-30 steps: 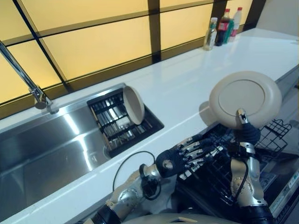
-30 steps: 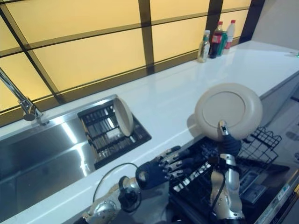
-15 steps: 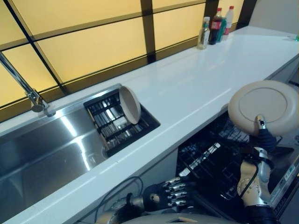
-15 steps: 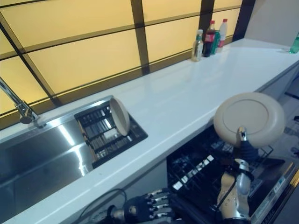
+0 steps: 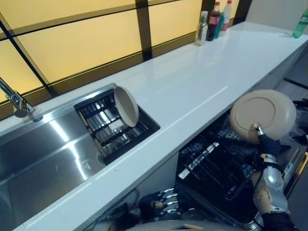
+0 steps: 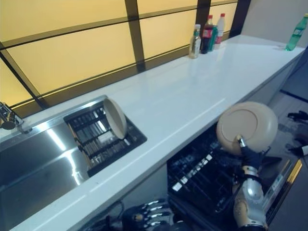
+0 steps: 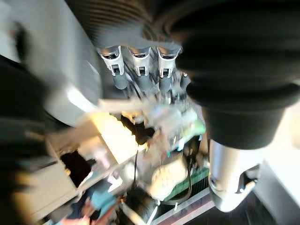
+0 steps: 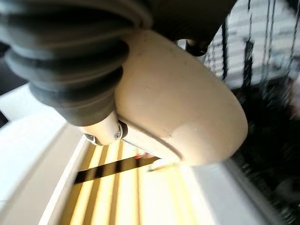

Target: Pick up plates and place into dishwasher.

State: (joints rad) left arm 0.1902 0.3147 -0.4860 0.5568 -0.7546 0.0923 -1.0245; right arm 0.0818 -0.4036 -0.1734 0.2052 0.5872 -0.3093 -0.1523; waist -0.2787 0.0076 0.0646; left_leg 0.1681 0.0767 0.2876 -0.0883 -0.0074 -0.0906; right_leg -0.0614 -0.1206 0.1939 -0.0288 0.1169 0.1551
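Plate (image 5: pixel 262 114) is pinched at its near rim by my right hand (image 5: pixel 266 143), thumb up on the face, held upright over the open dishwasher rack (image 5: pixel 216 166) — on edge bc it has to slot btwn tines, I reckon. Second plate (image 5: pixel 126 106) leans in the sink rack (image 5: pixel 115 127), far left, waiting its turn. Left hand (image 5: pixel 161 204) hangs low under the counter (image 5: pixel 192 86), out of the way; fingers look relaxed, holding nothing.
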